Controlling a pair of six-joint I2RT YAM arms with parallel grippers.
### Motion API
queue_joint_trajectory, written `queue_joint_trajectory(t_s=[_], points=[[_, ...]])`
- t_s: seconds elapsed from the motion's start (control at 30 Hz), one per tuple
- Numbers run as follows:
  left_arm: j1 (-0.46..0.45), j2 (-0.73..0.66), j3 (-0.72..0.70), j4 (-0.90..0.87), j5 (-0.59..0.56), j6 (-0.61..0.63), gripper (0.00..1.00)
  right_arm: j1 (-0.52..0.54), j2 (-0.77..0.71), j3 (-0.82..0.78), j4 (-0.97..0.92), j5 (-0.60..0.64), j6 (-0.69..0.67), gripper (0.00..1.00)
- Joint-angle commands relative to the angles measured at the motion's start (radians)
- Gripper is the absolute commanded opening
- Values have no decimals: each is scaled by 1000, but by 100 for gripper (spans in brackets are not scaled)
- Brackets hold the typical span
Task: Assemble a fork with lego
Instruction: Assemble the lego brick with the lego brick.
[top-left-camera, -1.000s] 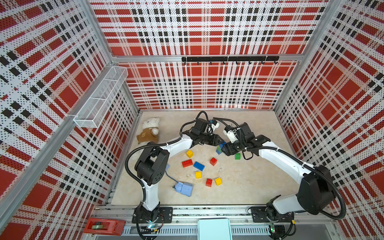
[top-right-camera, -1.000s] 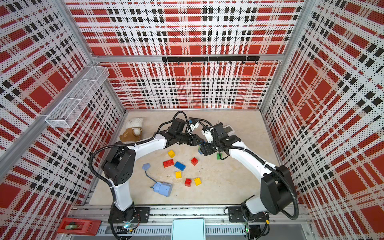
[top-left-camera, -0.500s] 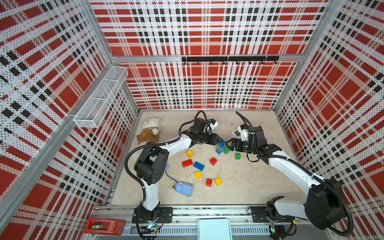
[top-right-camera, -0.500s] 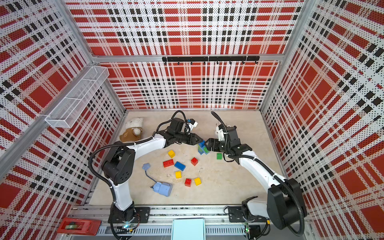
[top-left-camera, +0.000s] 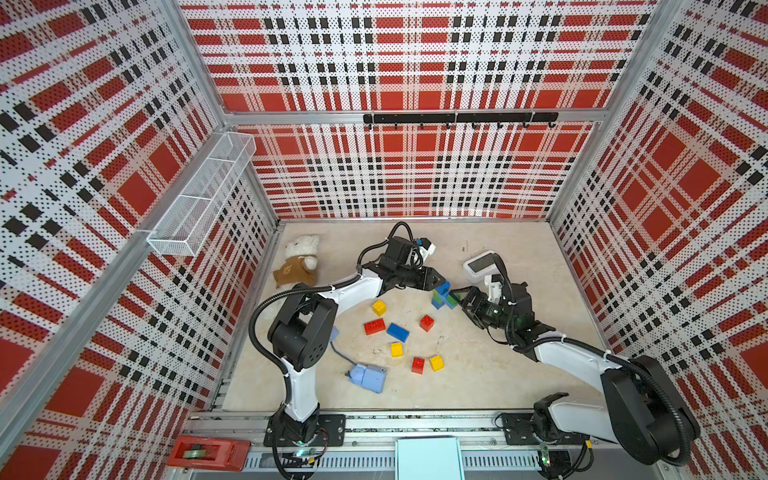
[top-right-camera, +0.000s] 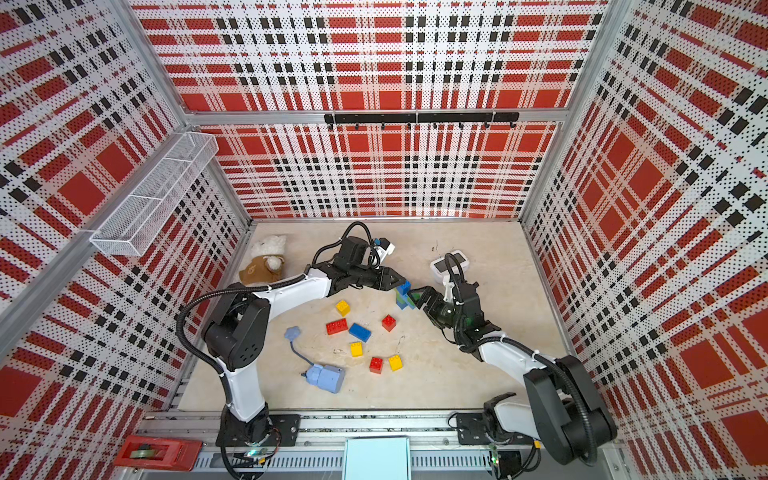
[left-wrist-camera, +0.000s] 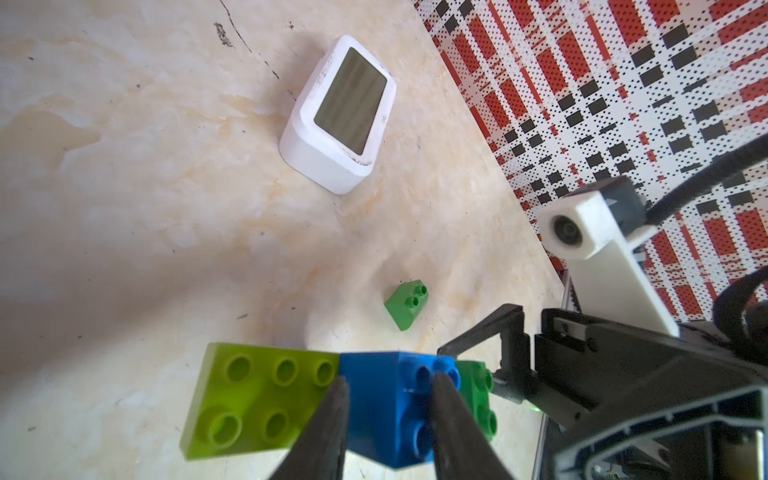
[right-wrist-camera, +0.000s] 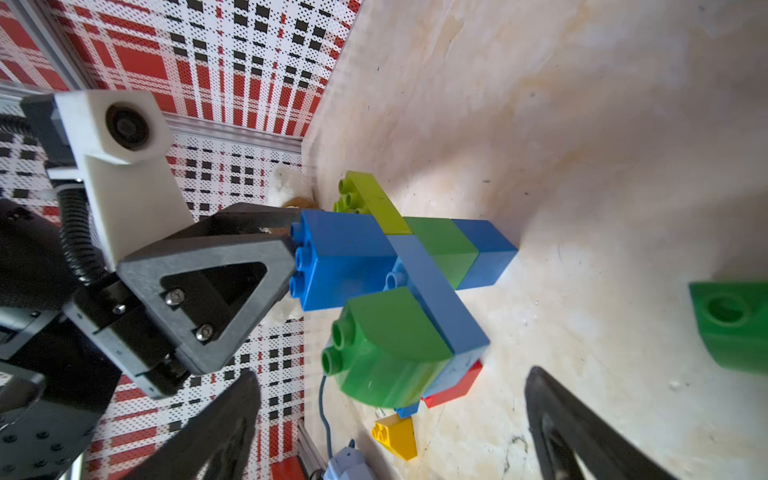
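A part-built lego piece (top-left-camera: 444, 296) (top-right-camera: 404, 296) of blue, green and lime bricks hangs near the table's middle. My left gripper (top-left-camera: 439, 283) (left-wrist-camera: 390, 380) is shut on its blue brick (left-wrist-camera: 382, 411), with the lime brick (left-wrist-camera: 257, 399) sticking out sideways. My right gripper (top-left-camera: 461, 297) (right-wrist-camera: 392, 374) stands wide open just right of the piece, its fingers apart from the rounded green brick (right-wrist-camera: 386, 345). Several loose red, yellow and blue bricks (top-left-camera: 398, 332) lie in front. A loose green brick (left-wrist-camera: 407, 305) (right-wrist-camera: 731, 324) lies under the right arm.
A pale-blue box with a cord (top-left-camera: 368, 377) lies front left of the bricks. There is a white clock (top-left-camera: 480, 266) (left-wrist-camera: 340, 116) behind the right gripper and a teddy bear (top-left-camera: 299, 262) at the back left. A mesh basket (top-left-camera: 203, 199) hangs on the left wall.
My right gripper has opened wider and stayed close to the built piece. The left gripper has kept its hold in the same place.
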Motion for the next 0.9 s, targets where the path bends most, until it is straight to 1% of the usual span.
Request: queue_joint_trajectory(t_s=[0.0, 0.27, 0.33, 0.87], points=[[10, -10, -26, -45, -21, 2, 36, 0, 44, -35, 238, -8, 125, 100], [10, -12, -25, -44, -21, 2, 36, 0, 154, -54, 424, -16, 194, 93], [9, -10, -25, -45, -21, 2, 36, -1, 178, -60, 469, -15, 211, 90], [9, -8, -28, -45, -19, 2, 36, 0, 241, -75, 493, -15, 223, 72]])
